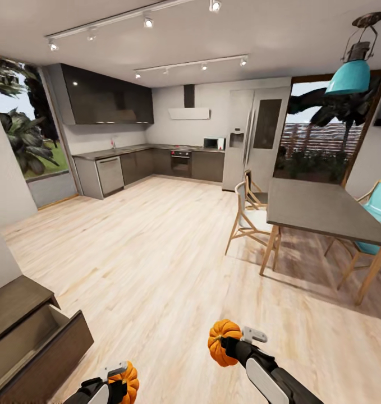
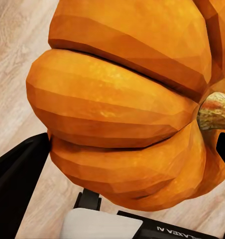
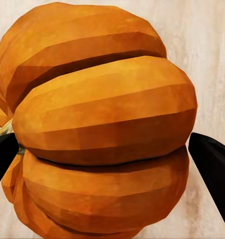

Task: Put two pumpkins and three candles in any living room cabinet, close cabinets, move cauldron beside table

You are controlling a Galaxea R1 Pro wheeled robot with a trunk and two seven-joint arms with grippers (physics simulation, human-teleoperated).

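Each arm carries a small orange ribbed pumpkin above the wooden floor. My left gripper is shut on one pumpkin at the bottom of the head view; up close this pumpkin shows its stem at one side, with a black finger against it. My right gripper is shut on the other pumpkin, and black fingertips press both sides of that pumpkin. The dark brown cabinet stands at lower left with one drawer pulled open, its interior showing nothing inside.
A grey dining table with wooden and teal chairs stands to the right. The grey kitchen units and a fridge line the far wall. Bare wooden floor stretches between them.
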